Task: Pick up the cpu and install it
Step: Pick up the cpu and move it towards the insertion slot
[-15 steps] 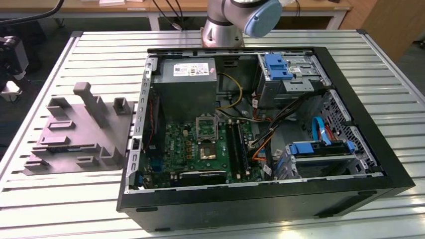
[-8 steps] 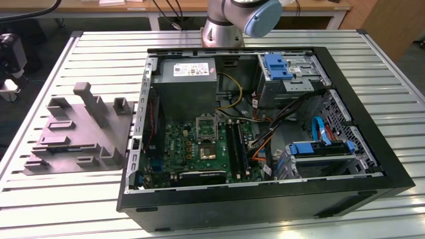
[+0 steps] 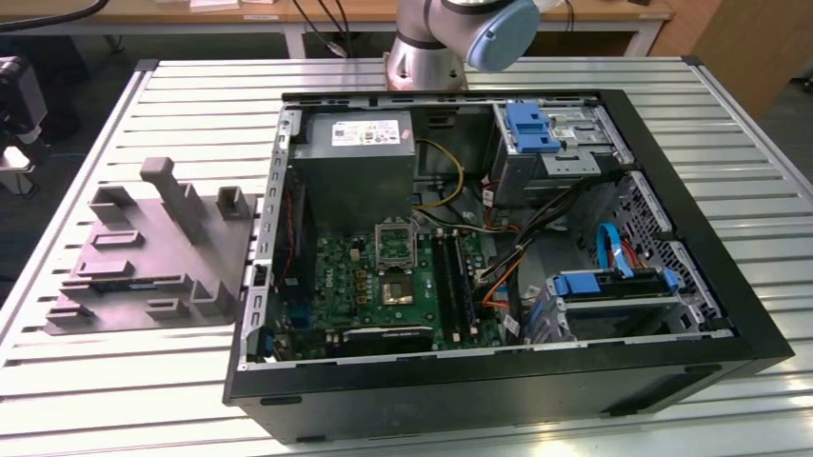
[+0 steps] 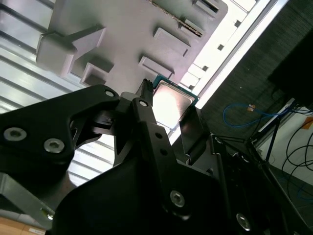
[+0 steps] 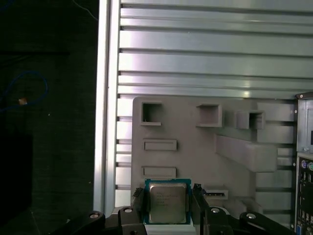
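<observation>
Your claw (image 5: 167, 197) is pinching the cpu (image 5: 167, 204) by its sides at the grey tray (image 5: 195, 147); seating it in the computer (image 3: 508, 390) is remaining.

claw (image 5: 167, 199) grips the cpu (image 5: 167, 208) between both fingers.

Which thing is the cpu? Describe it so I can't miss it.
Find the grey plate on the slatted table. In the first wrist view the cpu is held in the gripper, in front of that plate. It is a small flat square with a silvery top and green rim, unlike the plate's plain grey blocks.
</observation>
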### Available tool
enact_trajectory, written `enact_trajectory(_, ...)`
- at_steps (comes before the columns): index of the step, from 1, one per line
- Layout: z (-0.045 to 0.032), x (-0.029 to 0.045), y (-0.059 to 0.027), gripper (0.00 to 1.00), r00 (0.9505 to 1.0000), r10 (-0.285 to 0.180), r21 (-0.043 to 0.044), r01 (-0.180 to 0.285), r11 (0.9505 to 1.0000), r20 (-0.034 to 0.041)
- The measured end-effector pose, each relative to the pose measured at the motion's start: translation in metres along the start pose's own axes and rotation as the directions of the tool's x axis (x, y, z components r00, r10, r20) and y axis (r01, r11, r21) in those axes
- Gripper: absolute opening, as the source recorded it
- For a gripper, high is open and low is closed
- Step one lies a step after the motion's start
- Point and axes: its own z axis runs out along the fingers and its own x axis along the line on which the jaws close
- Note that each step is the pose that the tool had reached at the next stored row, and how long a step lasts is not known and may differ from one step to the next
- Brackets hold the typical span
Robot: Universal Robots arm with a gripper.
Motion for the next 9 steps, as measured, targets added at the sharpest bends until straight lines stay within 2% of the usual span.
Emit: enact_trajectory(9,-0.0087,-0.0002,0.0001,0.47,1.0,0.0,0.0001,0.0,1.0,0.0)
